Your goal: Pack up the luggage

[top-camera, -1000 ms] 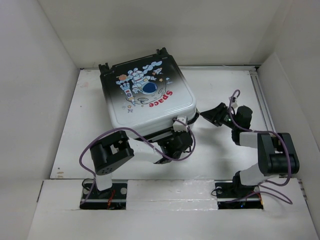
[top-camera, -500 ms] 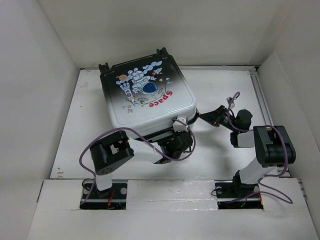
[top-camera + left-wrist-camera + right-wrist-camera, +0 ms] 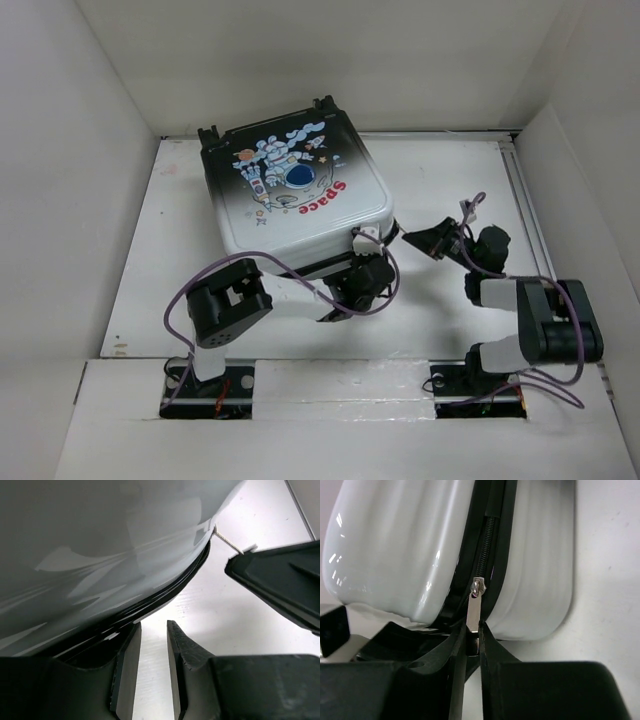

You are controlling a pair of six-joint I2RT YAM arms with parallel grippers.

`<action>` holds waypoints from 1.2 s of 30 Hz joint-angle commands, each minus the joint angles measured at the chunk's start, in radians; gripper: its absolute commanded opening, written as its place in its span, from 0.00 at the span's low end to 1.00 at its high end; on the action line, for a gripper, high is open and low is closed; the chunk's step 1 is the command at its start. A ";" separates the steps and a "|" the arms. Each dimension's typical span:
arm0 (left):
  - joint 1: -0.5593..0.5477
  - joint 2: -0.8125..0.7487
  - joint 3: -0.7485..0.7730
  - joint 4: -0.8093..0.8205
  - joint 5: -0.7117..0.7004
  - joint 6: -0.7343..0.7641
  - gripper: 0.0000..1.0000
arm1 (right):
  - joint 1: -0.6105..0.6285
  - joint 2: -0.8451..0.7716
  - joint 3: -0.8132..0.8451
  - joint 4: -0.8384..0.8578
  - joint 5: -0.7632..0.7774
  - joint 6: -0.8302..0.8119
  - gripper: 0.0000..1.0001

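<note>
White-to-black hard plastic makes up the suitcase [image 3: 295, 190], which lies flat with its astronaut print and red "Space" word facing up. It sits left of the middle of the table [image 3: 450, 170], its black wheels at the far edge. The two halves of the shell lie together, so nothing of the inside or of any contents shows.

The right gripper [image 3: 472, 630] is at the suitcase's near right corner. Its fingers are pressed together on the flat metal zipper pull [image 3: 473, 612], which hangs from the slider [image 3: 478, 585] in the dark seam between the two white halves. Above the slider the zipper teeth [image 3: 488, 540] look meshed. Below it the fingers hide the track.

The left gripper [image 3: 153, 627] is low at the near edge of the same corner, just beside the right one. A narrow gap shows between its fingers, with bare table visible through it and nothing held. Its left finger sits right under the shell's black rim. Whether it touches the rim cannot be told.
</note>
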 commanded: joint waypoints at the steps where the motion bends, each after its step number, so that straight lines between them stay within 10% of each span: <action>1: 0.046 0.021 0.053 -0.019 -0.064 0.018 0.23 | -0.011 -0.182 -0.021 -0.261 0.007 -0.227 0.00; 11: 0.117 0.070 0.126 -0.043 -0.036 0.006 0.23 | 0.041 -0.604 0.024 -0.946 0.064 -0.491 0.00; 19: 0.126 0.065 0.128 0.000 0.065 0.006 0.23 | 0.340 -0.460 -0.016 -0.676 0.208 -0.327 0.00; 25: 0.066 -0.138 -0.082 0.063 0.114 0.031 0.24 | 0.218 -0.437 0.028 -0.668 0.208 -0.362 0.00; 31: -0.034 -0.483 -0.348 0.063 0.033 -0.008 0.46 | 0.162 -0.339 0.093 -0.705 0.159 -0.430 0.00; 36: -0.061 -0.796 -0.380 -0.330 -0.255 -0.215 0.53 | 0.153 -0.307 0.093 -0.673 0.139 -0.430 0.00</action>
